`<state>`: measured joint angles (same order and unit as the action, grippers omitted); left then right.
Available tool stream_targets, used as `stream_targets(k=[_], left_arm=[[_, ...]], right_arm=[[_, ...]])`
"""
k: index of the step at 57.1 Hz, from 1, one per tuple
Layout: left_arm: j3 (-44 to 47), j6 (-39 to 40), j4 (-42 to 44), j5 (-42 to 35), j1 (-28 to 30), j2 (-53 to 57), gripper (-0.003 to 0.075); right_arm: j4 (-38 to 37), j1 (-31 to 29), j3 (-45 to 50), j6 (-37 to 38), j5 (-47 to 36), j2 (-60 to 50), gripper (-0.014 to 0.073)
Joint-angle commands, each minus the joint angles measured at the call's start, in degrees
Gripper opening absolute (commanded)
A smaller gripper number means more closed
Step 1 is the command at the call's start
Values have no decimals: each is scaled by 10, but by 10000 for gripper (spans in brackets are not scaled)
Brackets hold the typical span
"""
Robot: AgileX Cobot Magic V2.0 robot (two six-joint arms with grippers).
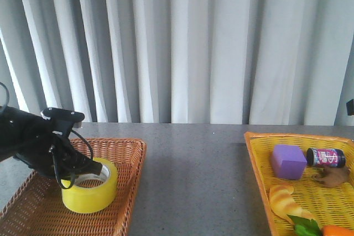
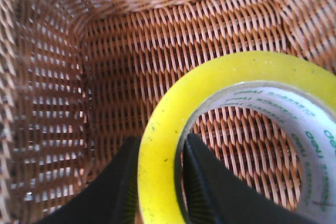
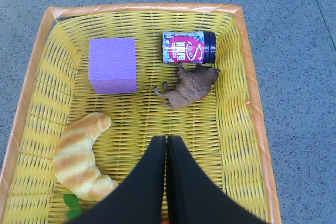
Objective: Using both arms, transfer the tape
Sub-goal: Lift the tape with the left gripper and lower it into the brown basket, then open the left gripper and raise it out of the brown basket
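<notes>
Left end effector (image 2: 160, 182) down inside the brown wicker basket (image 1: 130, 192), fingers pinching the wall of the tape (image 1: 90, 193), one finger outside the yellow band and one inside the white printed core. Tape roll held just above the basket floor, hole upward, directly under and around that end effector; nothing else seen in the weave around it from the left wrist view. Right end effector (image 3: 167, 145) pressed together with nothing between the fingers, poised above the yellow basket (image 3: 252, 108) on the grey counter (image 1: 193, 164). Just beyond its tips, a brown animal figure (image 3: 186, 87) on its side; farther on, a small dark jar with a pink label (image 3: 188, 47) lying down; beside these, a purple block (image 3: 113, 65); close alongside the fingers, a croissant (image 3: 81, 156) with a green leaf scrap (image 3: 71, 205) at its end.
</notes>
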<state>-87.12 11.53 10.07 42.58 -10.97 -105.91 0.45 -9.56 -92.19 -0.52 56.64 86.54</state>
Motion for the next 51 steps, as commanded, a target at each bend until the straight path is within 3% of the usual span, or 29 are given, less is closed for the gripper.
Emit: stream_targets(k=[1, 17, 38, 51], left_arm=[[-17, 30, 0, -45, 0, 15, 15], [-17, 39, 1, -67, 0, 4, 93], [-17, 59, 2, -54, 24, 0, 354], [-34, 58, -1, -49, 23, 13, 387]], right_arm=[[0, -3, -13, -2, -30, -17, -7], [0, -3, -13, -2, -30, -17, -7], [0, -3, -13, -2, -30, -17, -7], [0, -3, -13, -2, -30, -17, -7]])
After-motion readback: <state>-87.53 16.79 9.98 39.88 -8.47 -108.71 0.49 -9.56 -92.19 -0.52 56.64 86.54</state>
